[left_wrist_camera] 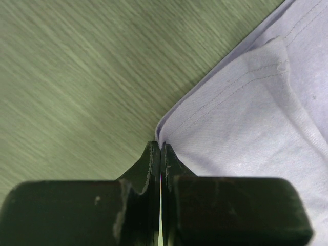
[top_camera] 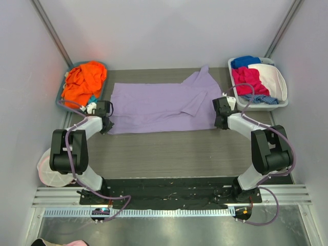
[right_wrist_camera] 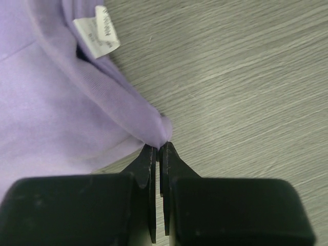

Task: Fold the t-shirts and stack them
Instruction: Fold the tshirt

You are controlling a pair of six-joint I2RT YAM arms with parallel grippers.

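A large lavender t-shirt point(top_camera: 159, 105) lies spread flat across the middle of the table, one sleeve pointing to the back right. My left gripper point(top_camera: 108, 124) is at its near-left corner. In the left wrist view the jaws point(left_wrist_camera: 161, 147) are shut on the hem corner of the shirt point(left_wrist_camera: 246, 113). My right gripper point(top_camera: 219, 123) is at the near-right edge. In the right wrist view it point(right_wrist_camera: 158, 149) is shut on a bunched fold of the shirt point(right_wrist_camera: 61, 102), close to the white neck label point(right_wrist_camera: 96, 35). An orange t-shirt point(top_camera: 84, 79) fills the left basket, with a bit of teal cloth point(top_camera: 93, 100) under it.
A grey-blue basket point(top_camera: 105, 77) stands at the back left. A white basket point(top_camera: 262, 106) at the back right holds blue, pink and white cloths. A round white pouch with a pink rim point(top_camera: 47, 171) lies beside the left arm's base. Walls close in on both sides.
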